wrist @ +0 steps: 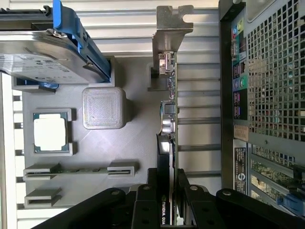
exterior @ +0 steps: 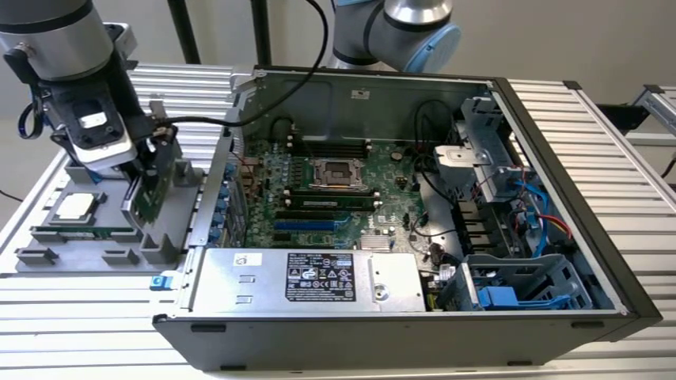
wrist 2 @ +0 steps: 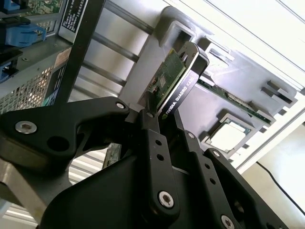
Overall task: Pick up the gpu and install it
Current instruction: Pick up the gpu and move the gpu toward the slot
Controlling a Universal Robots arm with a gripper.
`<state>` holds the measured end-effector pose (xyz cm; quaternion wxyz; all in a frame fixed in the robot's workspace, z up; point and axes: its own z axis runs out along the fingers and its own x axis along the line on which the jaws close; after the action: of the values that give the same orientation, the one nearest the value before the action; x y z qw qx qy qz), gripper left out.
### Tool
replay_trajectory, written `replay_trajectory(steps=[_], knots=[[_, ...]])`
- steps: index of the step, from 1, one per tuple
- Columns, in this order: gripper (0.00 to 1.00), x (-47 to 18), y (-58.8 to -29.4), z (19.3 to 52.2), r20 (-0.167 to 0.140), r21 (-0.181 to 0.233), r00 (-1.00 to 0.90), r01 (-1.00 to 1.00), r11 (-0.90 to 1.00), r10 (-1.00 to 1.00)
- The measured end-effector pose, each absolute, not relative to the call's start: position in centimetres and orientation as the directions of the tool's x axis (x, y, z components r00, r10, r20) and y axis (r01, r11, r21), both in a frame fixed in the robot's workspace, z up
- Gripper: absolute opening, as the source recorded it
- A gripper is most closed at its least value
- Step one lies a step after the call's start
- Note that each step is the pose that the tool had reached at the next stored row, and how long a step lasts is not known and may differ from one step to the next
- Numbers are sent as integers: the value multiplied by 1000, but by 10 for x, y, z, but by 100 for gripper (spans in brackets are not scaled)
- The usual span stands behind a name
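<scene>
The gpu (exterior: pixel 149 194) stands on edge over the grey tray (exterior: pixel 63 265), just beside the open case's outer wall at the exterior view's left. It is a green board with a black cooler (wrist 2: pixel 183 78) and a silver end bracket (wrist: pixel 170 24). My gripper (exterior: pixel 141 176) comes down from above and is shut on the card's top edge. In both wrist views the black fingers (wrist 2: pixel 148 129) clamp the card from both sides (wrist: pixel 167 180). Whether the card's lower edge still rests in the tray's holder is hidden.
The open computer case (exterior: pixel 370 336) lies beside the tray, showing its motherboard (exterior: pixel 317 198) and power supply (exterior: pixel 306 277). On the tray sit a processor chip (wrist: pixel 50 132), a memory stick (wrist: pixel 81 169) and a blue-framed hard drive (wrist: pixel 43 57). A second arm (exterior: pixel 412 32) stands behind the case.
</scene>
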<state>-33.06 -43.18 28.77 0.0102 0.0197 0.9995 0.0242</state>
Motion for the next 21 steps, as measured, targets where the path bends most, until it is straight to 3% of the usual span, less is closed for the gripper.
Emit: replay_trajectory(steps=[21], knots=[[0, -331, -432, 294, -19, 49, -999, 39, 998, 40]])
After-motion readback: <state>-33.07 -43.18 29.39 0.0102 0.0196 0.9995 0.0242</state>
